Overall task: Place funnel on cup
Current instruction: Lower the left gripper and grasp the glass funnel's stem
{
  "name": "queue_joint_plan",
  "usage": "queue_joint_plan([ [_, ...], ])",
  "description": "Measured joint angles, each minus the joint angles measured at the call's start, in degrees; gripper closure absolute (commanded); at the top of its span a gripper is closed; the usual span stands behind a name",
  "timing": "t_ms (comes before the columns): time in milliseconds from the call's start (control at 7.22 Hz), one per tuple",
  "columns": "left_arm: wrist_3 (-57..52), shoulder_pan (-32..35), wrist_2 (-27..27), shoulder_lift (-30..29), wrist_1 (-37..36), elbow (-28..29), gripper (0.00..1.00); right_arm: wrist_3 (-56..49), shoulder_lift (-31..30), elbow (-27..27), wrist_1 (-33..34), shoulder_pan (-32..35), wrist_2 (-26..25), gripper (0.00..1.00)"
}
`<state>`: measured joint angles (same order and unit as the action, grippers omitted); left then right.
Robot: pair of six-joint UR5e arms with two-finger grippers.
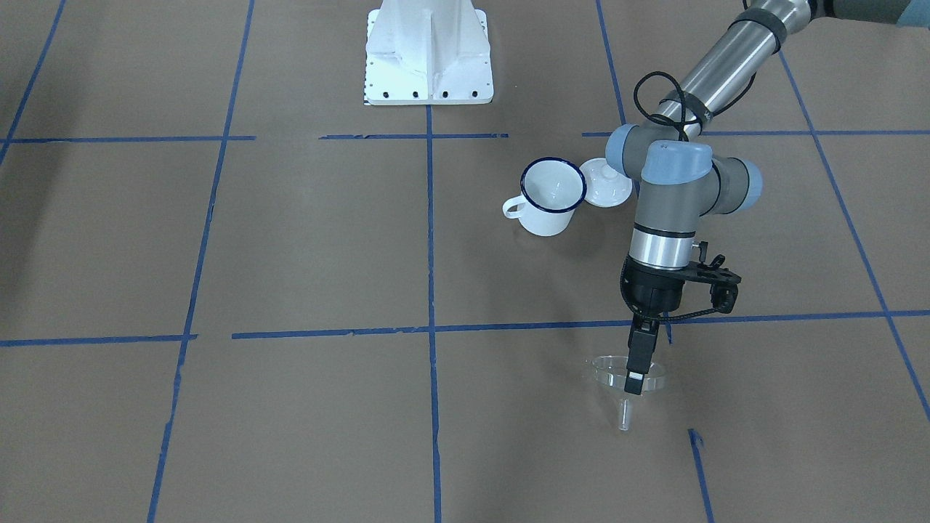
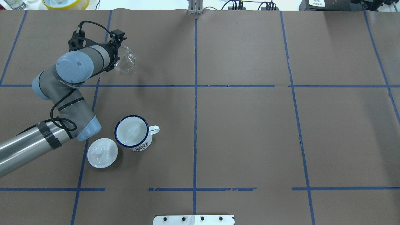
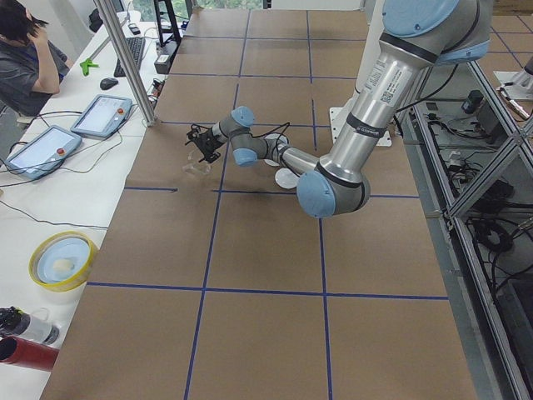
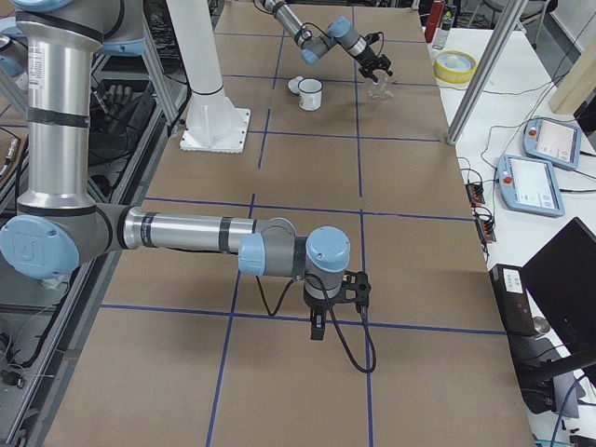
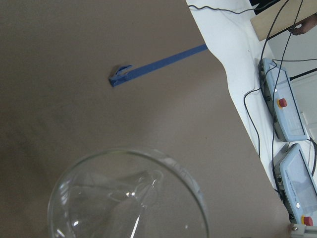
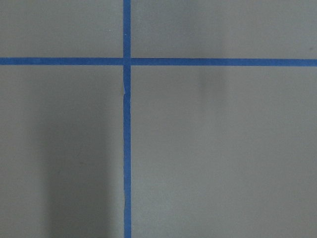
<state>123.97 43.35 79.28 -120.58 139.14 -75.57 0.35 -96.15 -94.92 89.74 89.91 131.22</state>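
Observation:
The clear funnel (image 1: 617,374) rests on the table, far from the robot's base. My left gripper (image 1: 635,379) is open at its rim. The funnel also shows in the overhead view (image 2: 125,60) and fills the bottom of the left wrist view (image 5: 129,198). The white mug with a dark blue rim (image 1: 552,195) stands upright and empty, nearer the base, its handle toward the table's middle (image 2: 133,132). My right gripper (image 4: 318,328) shows only in the exterior right view, low over bare table; I cannot tell whether it is open or shut.
A white domed lid with a knob (image 2: 102,152) lies beside the mug, under the left forearm. The white robot base (image 1: 429,54) stands at the table's middle edge. Tablets (image 5: 290,106) lie beyond the table's far edge.

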Motion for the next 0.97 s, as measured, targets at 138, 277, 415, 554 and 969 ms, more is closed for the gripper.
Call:
queue_joint_plan([
  [138,0.1,0.5,0.0,-0.2,0.0,0.3,0.09,0.0,0.0,0.0,0.0,0.0,0.0,0.00],
  [277,0.1,0.5,0.0,-0.4,0.1,0.9,0.09,0.0,0.0,0.0,0.0,0.0,0.0,0.00],
  [415,0.0,0.2,0.0,-0.5,0.1,1.6,0.09,0.0,0.0,0.0,0.0,0.0,0.0,0.00],
  [554,0.0,-0.3,0.0,-0.8,0.1,1.9,0.62,0.0,0.0,0.0,0.0,0.0,0.0,0.00],
  [969,-0.3,-0.8,-0.1,-1.5,0.5,1.9,1.00,0.0,0.0,0.0,0.0,0.0,0.0,0.00],
])
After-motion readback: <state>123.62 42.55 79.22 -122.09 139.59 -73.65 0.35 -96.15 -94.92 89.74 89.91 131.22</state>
